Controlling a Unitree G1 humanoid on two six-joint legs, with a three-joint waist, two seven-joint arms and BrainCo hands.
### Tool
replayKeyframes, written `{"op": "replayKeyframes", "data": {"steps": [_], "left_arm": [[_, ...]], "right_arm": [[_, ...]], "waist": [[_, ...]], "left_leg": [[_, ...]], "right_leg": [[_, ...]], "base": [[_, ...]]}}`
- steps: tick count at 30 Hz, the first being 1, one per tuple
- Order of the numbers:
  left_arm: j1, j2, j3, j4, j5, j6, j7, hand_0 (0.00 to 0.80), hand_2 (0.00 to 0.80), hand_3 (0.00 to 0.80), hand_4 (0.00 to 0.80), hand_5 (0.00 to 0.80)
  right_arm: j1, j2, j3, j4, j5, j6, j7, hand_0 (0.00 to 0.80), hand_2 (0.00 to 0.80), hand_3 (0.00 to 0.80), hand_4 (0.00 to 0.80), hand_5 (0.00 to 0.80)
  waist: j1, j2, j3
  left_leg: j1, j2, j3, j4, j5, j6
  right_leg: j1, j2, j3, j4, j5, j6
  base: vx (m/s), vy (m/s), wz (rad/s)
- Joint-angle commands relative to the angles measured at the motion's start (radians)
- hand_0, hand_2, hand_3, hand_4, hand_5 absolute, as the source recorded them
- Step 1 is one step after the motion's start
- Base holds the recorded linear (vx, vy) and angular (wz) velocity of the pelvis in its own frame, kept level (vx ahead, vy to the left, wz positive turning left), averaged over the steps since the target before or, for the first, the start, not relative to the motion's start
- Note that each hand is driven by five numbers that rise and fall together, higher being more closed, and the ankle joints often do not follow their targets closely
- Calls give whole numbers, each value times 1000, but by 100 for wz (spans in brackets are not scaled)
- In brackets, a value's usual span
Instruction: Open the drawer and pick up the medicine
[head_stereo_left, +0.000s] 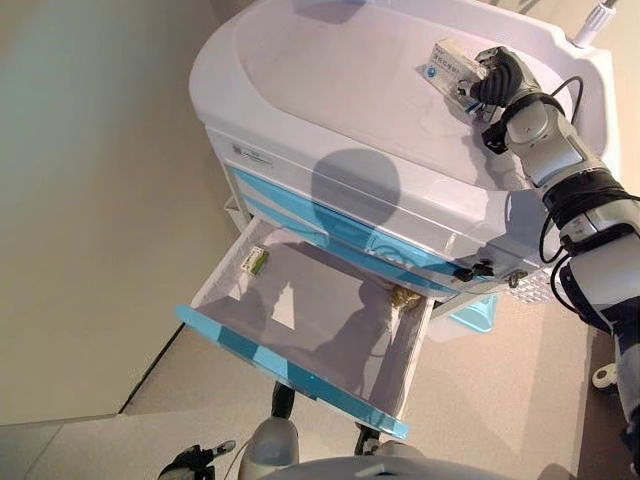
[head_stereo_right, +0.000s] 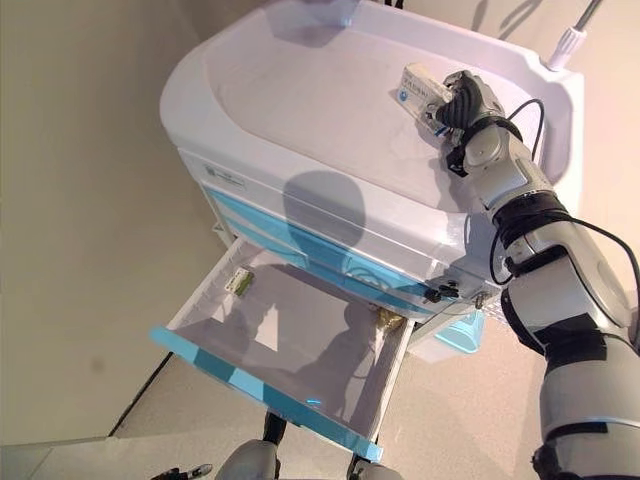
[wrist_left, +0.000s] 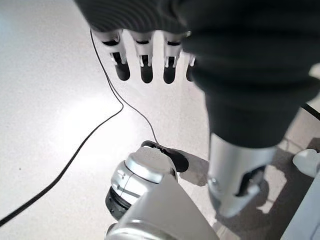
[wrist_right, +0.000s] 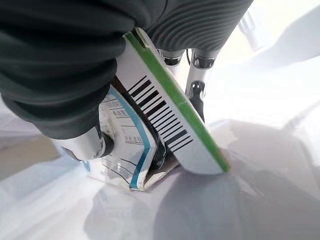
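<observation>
My right hand is over the far right of the white cart top and is shut on a white medicine box with blue print. The right wrist view shows the box, with a green edge and a barcode, held between thumb and fingers, its lower end on or just above the cart top. The blue-fronted drawer stands pulled open below. A small green and white packet lies in its back left corner and a small golden item at its back right. My left hand hangs open over the floor.
The cart has a raised white rim around its top and more blue drawers above the open one. A light blue bin hangs at the cart's right side. A wall stands to the left.
</observation>
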Motion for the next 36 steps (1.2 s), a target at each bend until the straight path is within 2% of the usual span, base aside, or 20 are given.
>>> {"op": "replayKeyframes", "data": {"steps": [1,2,9,13,17,22,26,32,35,36], "left_arm": [[-54,15,-52,13,-43,-15,14,0,0,0,0,0],[-60,13,-60,4,-49,-17,12,0,0,0,0,0],[-66,12,-73,5,-35,-13,-2,0,0,0,0,0],[-65,15,-57,10,-30,-6,-6,0,0,0,0,0],[-46,16,-5,25,8,4,-13,0,0,0,0,0],[-27,6,30,38,70,14,-18,0,0,0,0,0],[-21,-7,33,38,97,19,-18,0,0,0,0,0],[-15,-41,27,23,144,25,-15,0,0,0,0,0],[-7,-61,18,17,171,26,-12,0,0,0,0,0],[-2,-73,11,13,188,24,-12,0,0,0,0,0]], "right_arm": [[-12,0,59,111,-39,15,3,461,461,461,461,461],[-13,3,56,117,-38,13,-3,0,0,0,0,0],[-23,14,61,94,-29,6,2,0,0,0,0,0],[-21,-15,47,-25,-1,1,-4,0,0,0,0,0],[55,-126,-29,-329,2,-23,-23,0,0,0,0,0],[191,-206,-181,-537,0,-45,-43,0,0,0,0,0],[282,-224,-271,-629,-1,-57,-61,0,0,0,0,0],[512,-158,-485,-776,9,-92,-129,0,0,0,0,0],[641,-85,-576,-839,53,-123,-151,0,0,0,0,0],[716,-30,-627,-869,102,-148,-166,0,0,0,0,0]], "waist": [[16,-1,31],[14,4,35],[1,6,31],[-15,3,20],[-48,0,-2],[-74,9,-39],[-90,16,-58],[-127,40,-85],[-146,55,-92],[-158,67,-94]], "left_leg": [[-49,-50,21,-18,42,8],[-52,-48,20,-22,46,5],[-45,-42,29,-26,45,2],[-34,-38,41,-28,40,2],[3,-30,78,-28,20,11],[60,-22,132,-24,-10,18],[90,-17,161,-19,-27,20],[156,-15,214,-13,-60,29],[183,-15,247,-12,-75,38],[197,-17,266,-10,-83,43]], "right_leg": [[-22,-25,-24,116,-93,42],[-27,-24,-25,116,-93,41],[-25,-22,-18,113,-95,41],[-20,-21,-7,113,-97,41],[-4,-15,30,113,-103,43],[34,-12,72,97,-103,48],[56,-10,95,88,-105,51],[94,-5,144,80,-111,58],[101,-4,177,79,-111,64],[104,-5,198,81,-111,65]], "base": [[-22,-7,3],[0,0,0],[-2,-1,0],[9,2,-1],[49,4,-17],[51,8,-33],[41,6,-31],[49,12,-33],[31,39,-38],[28,47,-43]]}}
